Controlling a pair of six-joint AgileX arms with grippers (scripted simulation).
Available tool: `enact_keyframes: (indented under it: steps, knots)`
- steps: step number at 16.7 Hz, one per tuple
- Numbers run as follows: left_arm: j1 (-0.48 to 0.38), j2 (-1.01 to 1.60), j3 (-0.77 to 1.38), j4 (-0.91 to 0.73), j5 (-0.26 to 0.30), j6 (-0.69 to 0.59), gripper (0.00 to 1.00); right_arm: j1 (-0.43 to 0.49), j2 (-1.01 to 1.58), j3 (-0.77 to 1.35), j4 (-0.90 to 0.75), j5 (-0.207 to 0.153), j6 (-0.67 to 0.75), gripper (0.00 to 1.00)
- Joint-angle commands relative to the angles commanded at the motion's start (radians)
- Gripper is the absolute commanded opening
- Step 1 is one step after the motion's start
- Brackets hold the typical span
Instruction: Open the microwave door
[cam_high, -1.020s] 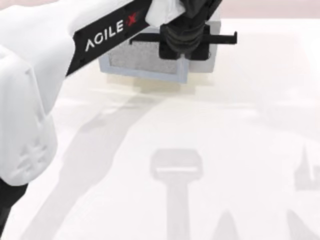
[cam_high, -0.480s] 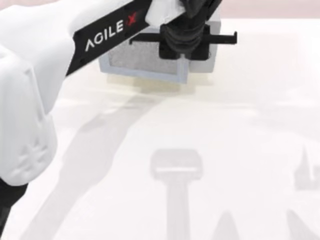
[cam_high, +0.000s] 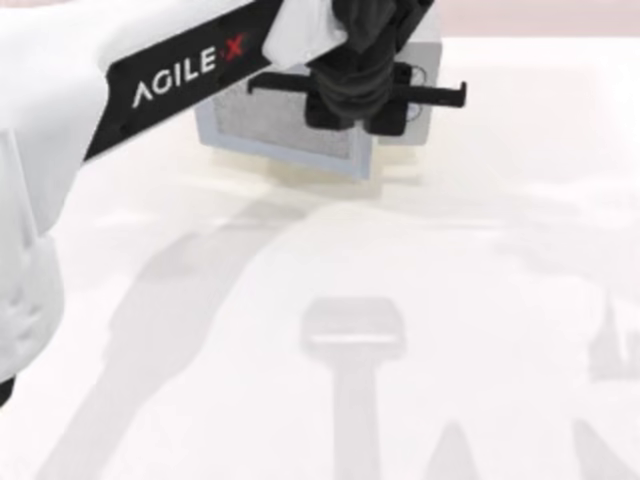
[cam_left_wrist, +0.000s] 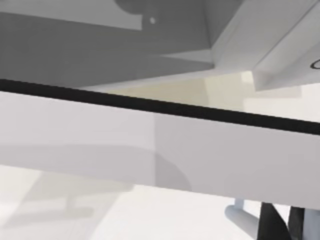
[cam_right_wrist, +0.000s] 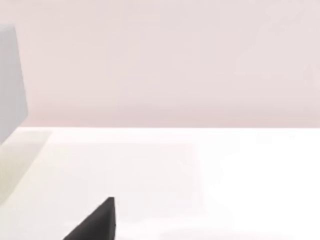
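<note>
The left gripper (cam_high: 352, 95) sits at the front of the microwave (cam_high: 418, 60), at the far edge of the table (cam_high: 400, 300) in the top view. Its dark body covers the right end of the door (cam_high: 280, 125), where the handle would be, so whether the fingers are closed on anything cannot be told. A thin black bar crosses the gripper from side to side.

The door is a flat light grey panel with a speckled darker grey window. Its long axis runs left to right across the top view, and the right end hangs a little farther toward the near side than the left, so the panel stands slightly askew from the oven's front. Right of the gripper a knob (cam_high: 415, 76) shows on the light grey control panel.

The left wrist view has a pale flat surface across its middle with a black edge line (cam_left_wrist: 165, 107) crossing it.

The right arm is out of the top view; its wrist view shows a grey box edge at one side and bare table.
</note>
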Motion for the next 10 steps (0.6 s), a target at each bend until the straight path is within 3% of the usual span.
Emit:
enact_keyframes:
  steps: [10]
  knots:
    - [0.000,-0.005,-0.007,0.004,0.003,0.004,0.00,0.000,0.000,0.000,0.000,0.000,0.000,1.00]
